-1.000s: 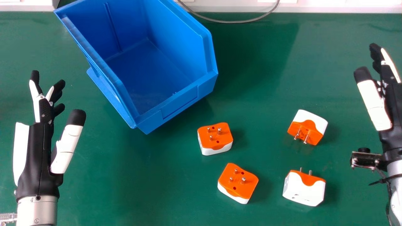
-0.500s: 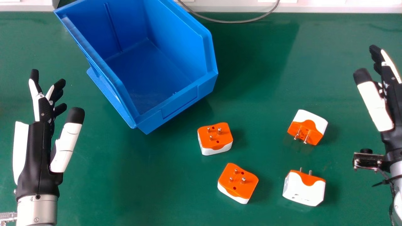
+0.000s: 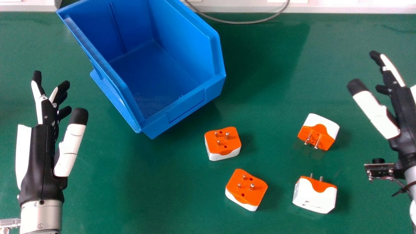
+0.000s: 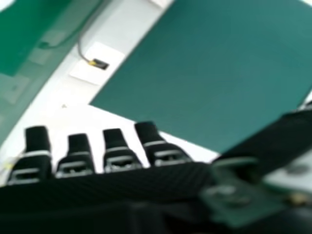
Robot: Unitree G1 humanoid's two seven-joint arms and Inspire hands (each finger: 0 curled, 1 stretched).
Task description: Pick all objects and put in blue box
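The right robot hand (image 3: 404,112) has swung inward over the worktop (image 3: 156,188), thumb parted from its extended fingers: released. The left robot hand (image 3: 39,156), also released, has barely shifted. Four plug adapters (image 3: 222,143) lie unmoved, farther from the worktop's far edge than the blue box (image 3: 187,109).

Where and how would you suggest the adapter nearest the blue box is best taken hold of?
Probably by its sides: the adapter sits with its pins pointing up, so a grip from above would meet them. I would bring the right hand in low from the right, thumb on the side facing the robot and fingers on the far side.
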